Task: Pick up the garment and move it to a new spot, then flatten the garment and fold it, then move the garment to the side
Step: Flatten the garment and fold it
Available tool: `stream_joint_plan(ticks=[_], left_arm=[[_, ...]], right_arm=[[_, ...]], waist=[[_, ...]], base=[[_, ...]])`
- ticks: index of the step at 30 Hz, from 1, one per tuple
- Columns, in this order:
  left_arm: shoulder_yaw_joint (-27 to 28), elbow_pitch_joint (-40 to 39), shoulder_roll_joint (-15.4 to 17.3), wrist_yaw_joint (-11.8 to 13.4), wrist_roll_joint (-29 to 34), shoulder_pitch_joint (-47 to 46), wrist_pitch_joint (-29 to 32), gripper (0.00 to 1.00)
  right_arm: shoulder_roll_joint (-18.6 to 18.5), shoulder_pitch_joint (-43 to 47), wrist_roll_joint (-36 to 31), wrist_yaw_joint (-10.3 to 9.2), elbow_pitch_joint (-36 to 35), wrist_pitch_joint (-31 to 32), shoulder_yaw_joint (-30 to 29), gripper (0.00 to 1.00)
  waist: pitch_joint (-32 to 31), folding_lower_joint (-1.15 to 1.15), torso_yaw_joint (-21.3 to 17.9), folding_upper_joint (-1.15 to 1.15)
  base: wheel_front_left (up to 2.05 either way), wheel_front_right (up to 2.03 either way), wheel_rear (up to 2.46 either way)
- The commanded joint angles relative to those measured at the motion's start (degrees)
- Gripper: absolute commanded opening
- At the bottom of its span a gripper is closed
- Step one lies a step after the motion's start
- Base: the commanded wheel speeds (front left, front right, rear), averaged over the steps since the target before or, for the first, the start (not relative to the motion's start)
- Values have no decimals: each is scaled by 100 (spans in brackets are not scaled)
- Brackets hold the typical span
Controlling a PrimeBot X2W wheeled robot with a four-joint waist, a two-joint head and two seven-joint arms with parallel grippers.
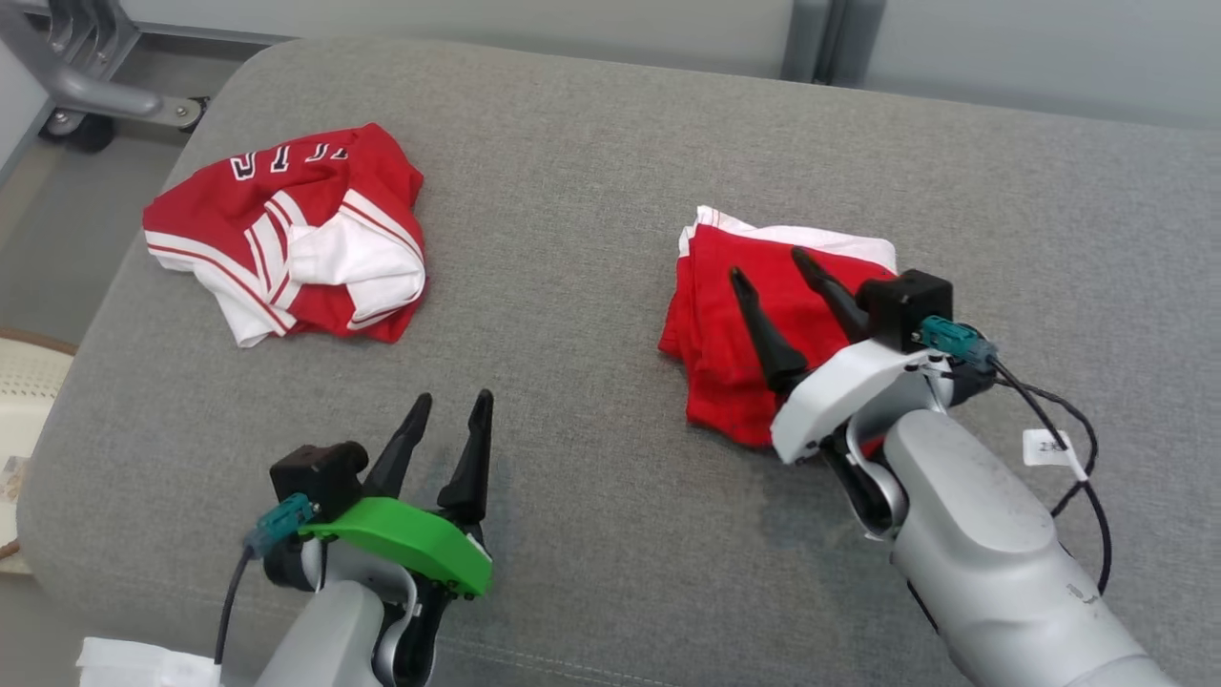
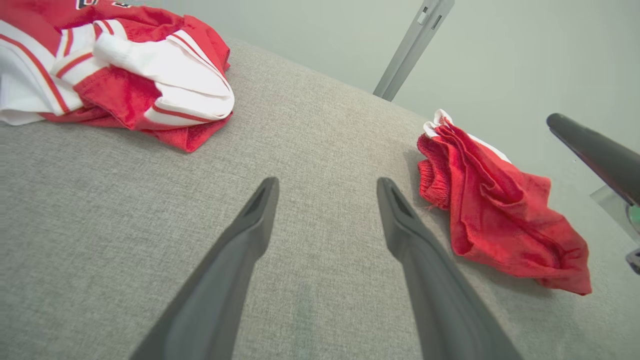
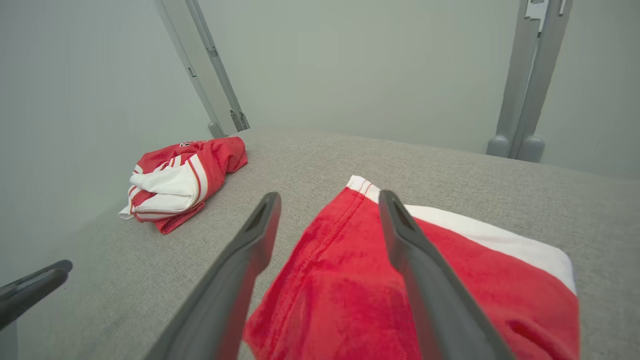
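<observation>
A crumpled jersey lies left; the left gripper hovers spread, empty. Right, the folded garment rests on the cushion under the right gripper, fingers parted (nothing held): setting-aside looks done; next, lift clear without snagging.

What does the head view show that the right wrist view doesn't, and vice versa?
Head view adds: the green cover on the left gripper, a wheeled grey metal frame, a white tag on the right arm's cable. Right wrist view adds: the pale wall high behind, stitching along the red fabric. Both: grey fabric cushion, crumpled red-and-white striped jersey, folded red garment with a white band, right gripper open over it.
</observation>
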Motion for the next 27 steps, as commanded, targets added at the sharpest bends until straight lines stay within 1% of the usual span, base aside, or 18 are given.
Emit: stream_joint_plan(ticks=[1,7,10,12,16,20,23,27], left_arm=[[137,-20,49,14,129,74,1,100],[749,-155,34,14,760,304,1,100],[1053,-210,10,14,1053,465,1,100],[1153,-233,3,14,1161,507,1,100],[1487,-318,-41,14,1545,681,2,100],[1776,-377,-77,14,1767,844,1,100],[1929,-393,-101,14,1851,927,1,100],[2091,-419,-115,14,1985,1046,1,100]], right_arm=[[-131,213,-82,-8,-137,0,-257,100],[-316,876,-587,-7,-579,-1,-1286,100],[-281,1250,-803,-7,-734,-1,-1717,100],[-266,1344,-896,-7,-786,-1,-1799,100],[-207,1690,-1037,-8,-908,-1,-2215,100],[-138,1945,-1139,-8,-1008,0,-2488,100],[-71,2112,-1192,-7,-1062,0,-2616,100],[-27,2235,-1266,-7,-1124,0,-2646,100]], waist=[[-120,0,-247,0],[-290,0,-728,0],[-365,0,-955,0],[-389,0,-1032,0],[-470,0,-1285,0],[-553,0,-1484,0],[-584,0,-1585,0],[-624,0,-1693,0]], base=[[0,0,0],[0,0,0],[0,0,0],[0,0,0],[0,0,0],[0,0,0],[0,0,0],[0,0,0]])
